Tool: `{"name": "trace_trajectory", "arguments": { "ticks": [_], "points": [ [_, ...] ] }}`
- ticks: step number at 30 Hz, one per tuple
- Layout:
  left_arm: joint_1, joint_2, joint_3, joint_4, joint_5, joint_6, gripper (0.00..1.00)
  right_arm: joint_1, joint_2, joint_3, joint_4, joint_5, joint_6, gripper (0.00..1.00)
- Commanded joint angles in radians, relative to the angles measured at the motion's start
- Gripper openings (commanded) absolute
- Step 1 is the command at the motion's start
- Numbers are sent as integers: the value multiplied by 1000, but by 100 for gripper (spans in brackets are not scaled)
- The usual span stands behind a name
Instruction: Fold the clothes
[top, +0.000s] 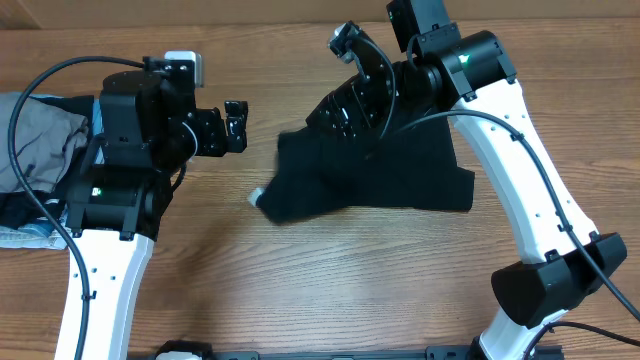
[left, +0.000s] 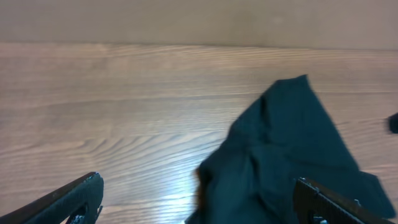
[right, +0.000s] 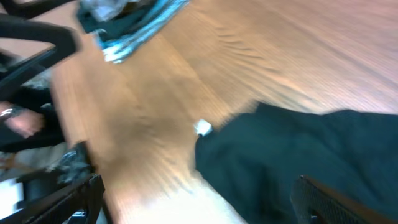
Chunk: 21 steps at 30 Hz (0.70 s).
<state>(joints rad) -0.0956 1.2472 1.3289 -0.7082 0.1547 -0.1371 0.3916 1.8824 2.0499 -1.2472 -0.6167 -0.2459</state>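
No legible text or markings in any view — the only label, the white tag (right: 203, 128) on the clothes (top: 400, 185), is too blurred to read.

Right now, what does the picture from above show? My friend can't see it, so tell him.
A crumpled black shirt lies in the middle of a wooden table, with the right robot arm leaning over it. The left pincer hangs open beside it, not touching, and a pile of other clothes sits at the left edge.
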Motion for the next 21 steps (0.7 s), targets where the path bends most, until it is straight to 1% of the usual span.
{"name": "trace_trajectory", "arguments": {
  "ticks": [1, 2, 4, 6, 10, 13, 15, 18, 20, 21],
  "points": [
    [3, 16, 16, -31, -68, -31, 100, -31, -20, 32, -21, 320, 110, 100],
    [3, 25, 16, -50, -51, -24, 100, -38, -21, 32, -60, 419, 128, 100],
    [3, 56, 16, -85, -16, -23, 100, -51, -21, 29, -134, 537, 152, 100],
    [2, 115, 16, -121, 62, -20, 100, -70, -20, 9, -179, 591, 187, 100],
    [-32, 272, 16, -129, 236, -20, 97, -138, -19, -67, -178, 587, 277, 100],
    [-78, 385, 16, -111, 274, -36, 98, -187, -19, -125, -178, 587, 324, 100],
    [-111, 452, 16, -72, 334, -33, 98, -220, -19, -156, -176, 589, 384, 100],
    [-174, 526, 16, 13, 404, 63, 98, -275, -19, -189, -174, 576, 430, 100],
    [-229, 552, 16, 56, 372, 138, 98, -292, -19, -195, -179, 560, 429, 100],
    [-250, 558, 16, 70, 329, 147, 97, -296, -19, -196, -184, 561, 429, 100]
  ]
}}
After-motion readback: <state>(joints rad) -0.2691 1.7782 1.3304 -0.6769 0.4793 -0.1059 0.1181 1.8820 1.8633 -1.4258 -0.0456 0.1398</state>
